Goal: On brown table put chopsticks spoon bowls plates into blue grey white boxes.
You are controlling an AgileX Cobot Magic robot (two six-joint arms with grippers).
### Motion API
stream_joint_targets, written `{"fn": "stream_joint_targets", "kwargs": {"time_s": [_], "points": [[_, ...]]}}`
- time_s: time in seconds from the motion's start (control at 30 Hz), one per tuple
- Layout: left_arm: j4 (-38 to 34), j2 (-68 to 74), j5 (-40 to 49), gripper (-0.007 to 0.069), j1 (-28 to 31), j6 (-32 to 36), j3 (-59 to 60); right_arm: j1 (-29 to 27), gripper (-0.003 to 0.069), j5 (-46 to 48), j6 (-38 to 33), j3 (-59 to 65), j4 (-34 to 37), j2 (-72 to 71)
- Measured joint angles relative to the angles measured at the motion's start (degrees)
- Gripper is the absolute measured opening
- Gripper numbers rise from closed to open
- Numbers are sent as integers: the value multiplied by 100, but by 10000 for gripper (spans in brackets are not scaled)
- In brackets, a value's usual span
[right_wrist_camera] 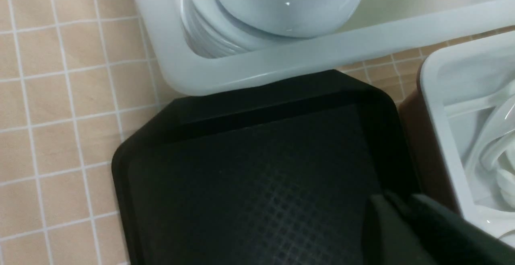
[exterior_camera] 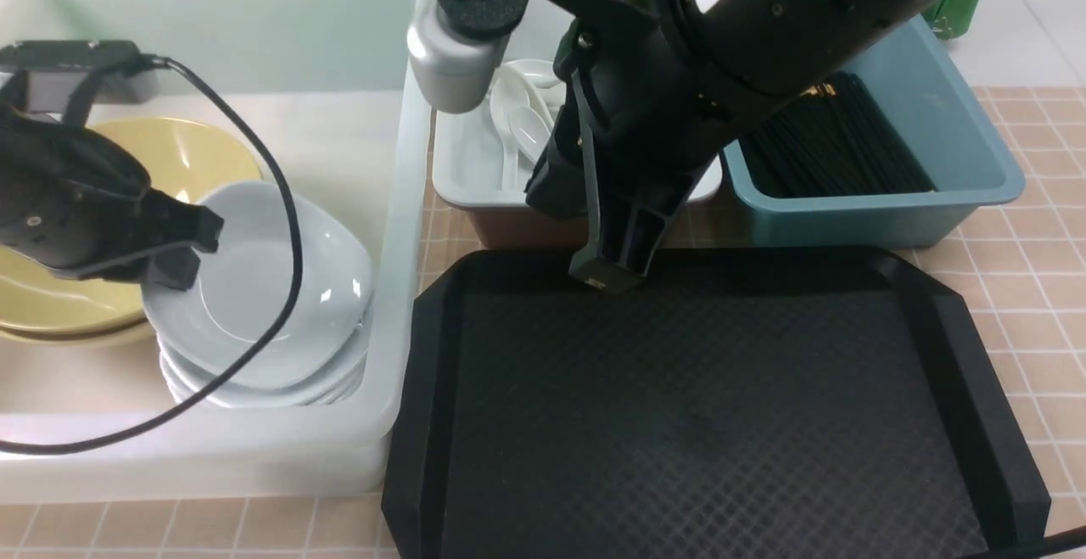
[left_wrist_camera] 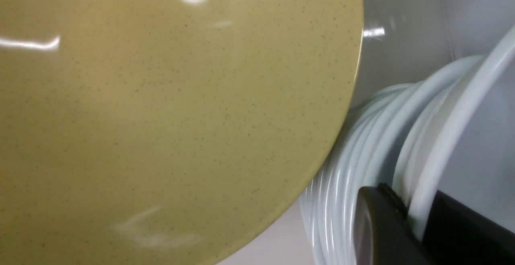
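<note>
The left gripper [exterior_camera: 188, 247] pinches the rim of a pale white ceramic plate [exterior_camera: 254, 287], tilted atop a stack of matching plates [exterior_camera: 254, 385] inside the translucent white plastic box [exterior_camera: 399, 203] at left, beside a yellow speckled bowl [exterior_camera: 178, 156]. The right gripper [exterior_camera: 607, 275], fingers slightly apart and empty, hangs over the far edge of the black textured tray [exterior_camera: 721, 398].

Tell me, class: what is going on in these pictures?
A two-armed robot is sorting tableware into boxes. Its left claw grips the rim of the top white plate on a stack in the white box, beside yellow bowls. The right claw hangs slightly open, holding nothing, over the far edge of the black tray. Spoons lie in the grey box, chopsticks in the blue box.
</note>
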Motion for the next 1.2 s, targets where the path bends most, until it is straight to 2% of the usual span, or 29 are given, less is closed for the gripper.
{"fn": "stream_joint_targets", "kwargs": {"time_s": [0.17,0.33,0.43,0.5,0.63,0.73,0.8,0.93,1.03,1.1,1.2], "points": [[19,51,6,175,0,127,9,0,107,23,0,0,-6,0],[25,-114,6,379,0,149,9,0,111,55,0,0,-28,0],[25,-357,83,444,0,155,-17,0,112,128,0,0,-66,0],[27,-612,190,460,0,145,-55,0,113,192,6,0,-120,0],[97,-1183,400,428,0,-90,-66,-49,118,328,207,0,-158,-19],[293,-1648,535,358,0,-258,23,-147,119,340,323,57,-158,-123],[448,-2136,464,269,0,-353,336,-282,119,296,401,227,-172,-334],[480,-3249,-196,120,0,-397,1370,-446,120,-54,608,814,-194,-859],[480,-3996,-734,39,0,-397,2093,-459,120,-457,672,1390,-194,-1293],[480,-4578,-1098,5,0,-397,2600,-459,121,-917,691,2019,-165,-1763],[480,-5310,-1504,0,0,-397,3181,-459,123,-1567,752,2671,-151,-2277]]}}
